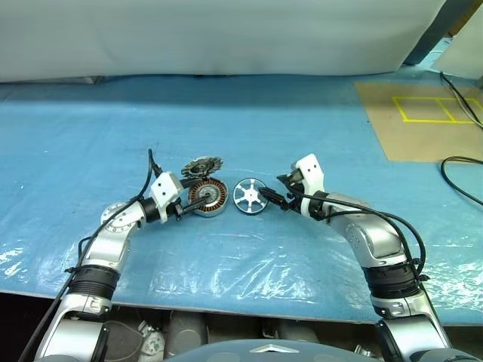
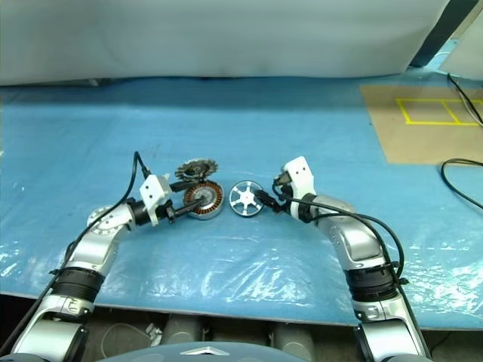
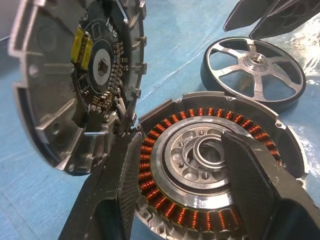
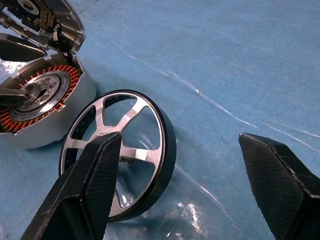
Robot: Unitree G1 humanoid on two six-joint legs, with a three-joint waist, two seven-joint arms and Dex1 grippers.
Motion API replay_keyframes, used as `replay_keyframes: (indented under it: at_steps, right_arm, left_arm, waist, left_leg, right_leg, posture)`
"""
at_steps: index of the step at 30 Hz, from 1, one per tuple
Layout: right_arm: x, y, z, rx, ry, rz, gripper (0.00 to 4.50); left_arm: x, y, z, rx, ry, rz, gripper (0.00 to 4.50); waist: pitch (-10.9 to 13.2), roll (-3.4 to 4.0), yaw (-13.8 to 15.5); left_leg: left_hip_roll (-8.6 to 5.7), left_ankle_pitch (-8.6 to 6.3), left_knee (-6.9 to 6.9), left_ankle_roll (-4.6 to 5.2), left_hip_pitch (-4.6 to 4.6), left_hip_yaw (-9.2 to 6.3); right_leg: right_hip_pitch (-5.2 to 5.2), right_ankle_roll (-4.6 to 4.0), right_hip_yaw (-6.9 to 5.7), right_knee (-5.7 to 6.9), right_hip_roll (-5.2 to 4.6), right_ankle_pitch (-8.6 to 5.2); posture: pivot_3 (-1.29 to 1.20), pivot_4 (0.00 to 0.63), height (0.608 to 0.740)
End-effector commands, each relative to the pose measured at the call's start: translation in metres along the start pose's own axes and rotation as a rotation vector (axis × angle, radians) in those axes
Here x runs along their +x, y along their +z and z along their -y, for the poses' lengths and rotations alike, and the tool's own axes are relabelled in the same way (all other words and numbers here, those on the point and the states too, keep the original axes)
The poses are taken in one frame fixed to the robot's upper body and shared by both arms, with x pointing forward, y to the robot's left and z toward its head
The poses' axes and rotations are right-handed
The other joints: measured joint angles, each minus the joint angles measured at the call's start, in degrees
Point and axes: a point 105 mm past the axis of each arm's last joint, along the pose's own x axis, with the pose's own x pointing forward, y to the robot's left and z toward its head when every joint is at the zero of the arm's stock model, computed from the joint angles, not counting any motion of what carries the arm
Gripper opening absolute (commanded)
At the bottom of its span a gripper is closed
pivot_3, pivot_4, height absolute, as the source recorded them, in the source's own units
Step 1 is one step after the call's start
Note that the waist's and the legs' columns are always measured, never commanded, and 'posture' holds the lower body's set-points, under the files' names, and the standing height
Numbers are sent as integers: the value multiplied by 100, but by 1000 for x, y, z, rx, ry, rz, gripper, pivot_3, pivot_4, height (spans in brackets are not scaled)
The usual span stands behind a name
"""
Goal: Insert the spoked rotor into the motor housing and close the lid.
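The rotor (image 1: 250,196) lies just right of the housing (image 1: 209,197), whose lid (image 1: 202,167) stands open behind. The right gripper (image 1: 273,199) is spread at the rotor's edge; the left gripper (image 1: 190,207) straddles the housing, spread. A shallow pinch could tip or flick the rotor away.

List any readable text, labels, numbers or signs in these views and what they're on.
None can be read.
Round toothed lid standing open behind the silver copper-wound motor housing: circuit board with a yellow component, any print too small to read.
Shiny six-spoked silver rotor: no markings.
Tan floor board: yellow outlined rectangles, no text.
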Motion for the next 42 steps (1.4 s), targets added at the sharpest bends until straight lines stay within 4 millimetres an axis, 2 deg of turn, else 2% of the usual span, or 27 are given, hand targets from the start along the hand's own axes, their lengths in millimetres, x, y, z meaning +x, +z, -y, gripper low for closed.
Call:
replay_keyframes:
  at_steps: [1, 18, 26, 42]
  right_arm:
    - [-3, 10, -2, -14, 1, 41, 3916]
    - [-2, 5, -2, 1, -1, 33, 3916]
    - [-2, 3, -2, 6, -6, 30, 3916]
    - [-2, 4, -1, 5, -2, 47, 3916]
  left_arm:
    - [1, 6, -4, 36, -1, 14, 2686]
    - [5, -3, -4, 25, 18, -24, 2686]
    - [3, -10, -16, 28, 75, -64, 2686]
    - [11, 6, -7, -9, 57, 23, 2686]
  waist:
    - [0, 0, 1]
    - [0, 0, 4]
    - [0, 0, 4]
    - [0, 0, 10]
  left_leg:
    - [0, 0, 0, 0, 0, 0]
    - [0, 0, 3, 0, 5, 0]
    - [0, 0, 5, 0, 18, 0]
    - [-4, 0, 1, 1, 27, 0]
  right_leg:
    - [0, 0, 0, 0, 0, 0]
    - [6, -1, 0, 2, -1, -1]
    - [17, -2, 0, 4, -1, -1]
    - [29, -8, 0, -4, -7, -5]
  posture:
    - [0, 150, 740]
    - [0, 150, 740]
    - [0, 150, 740]
    - [0, 150, 740]
